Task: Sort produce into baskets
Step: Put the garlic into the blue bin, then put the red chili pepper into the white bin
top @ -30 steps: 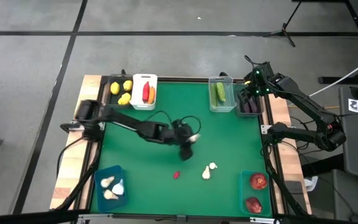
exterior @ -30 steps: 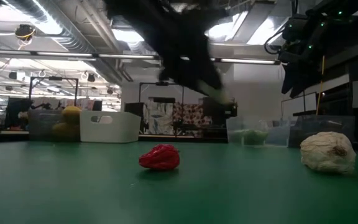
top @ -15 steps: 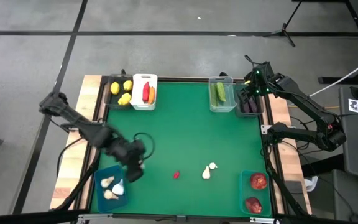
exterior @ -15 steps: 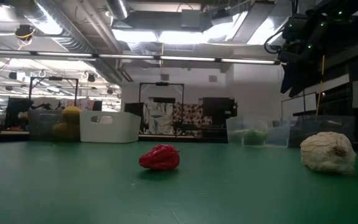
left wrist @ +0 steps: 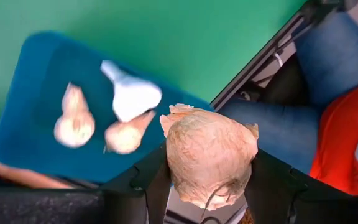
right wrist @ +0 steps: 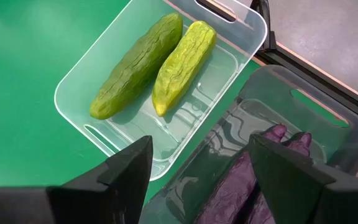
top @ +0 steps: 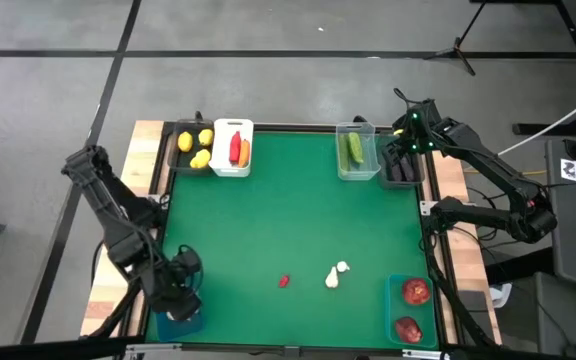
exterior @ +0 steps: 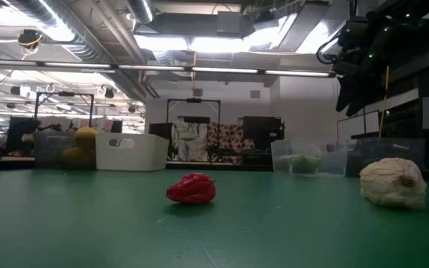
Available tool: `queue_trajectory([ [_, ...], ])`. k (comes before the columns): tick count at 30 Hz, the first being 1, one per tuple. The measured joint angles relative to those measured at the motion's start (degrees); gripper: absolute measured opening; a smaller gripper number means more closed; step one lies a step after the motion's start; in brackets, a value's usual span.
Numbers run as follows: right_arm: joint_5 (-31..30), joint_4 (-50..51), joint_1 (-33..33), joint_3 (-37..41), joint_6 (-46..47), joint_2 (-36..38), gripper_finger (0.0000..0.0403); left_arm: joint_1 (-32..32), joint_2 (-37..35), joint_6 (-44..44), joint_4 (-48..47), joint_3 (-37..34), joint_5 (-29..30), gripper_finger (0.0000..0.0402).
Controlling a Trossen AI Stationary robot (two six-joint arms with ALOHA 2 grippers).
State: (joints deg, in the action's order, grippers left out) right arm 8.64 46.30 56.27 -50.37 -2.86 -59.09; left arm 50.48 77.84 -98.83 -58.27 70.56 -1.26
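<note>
Holding garlic bulb – left claw over teal bin | right claw wide | no readable writing

Light bright and even from above in high view — green table shows only small soft shadows. Low view dimmer: long ceiling lights glow white at 12 o'clock, near table dark, red chili sharp, far room soft. Left wrist view blurry — teal bin and its garlic bulbs smeared, held garlic bulb clearer. Right wrist view sharp; glare streaks on clear bin walls.
</note>
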Motion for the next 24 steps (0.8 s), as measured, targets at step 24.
queue_trajectory([
  [24, 0.0, 0.04, 0.0, 0.0, 0.01, 0.0, 0.0264, 4.93, -0.02, -7.9, -1.33, -7.63, -6.55, 0.027],
])
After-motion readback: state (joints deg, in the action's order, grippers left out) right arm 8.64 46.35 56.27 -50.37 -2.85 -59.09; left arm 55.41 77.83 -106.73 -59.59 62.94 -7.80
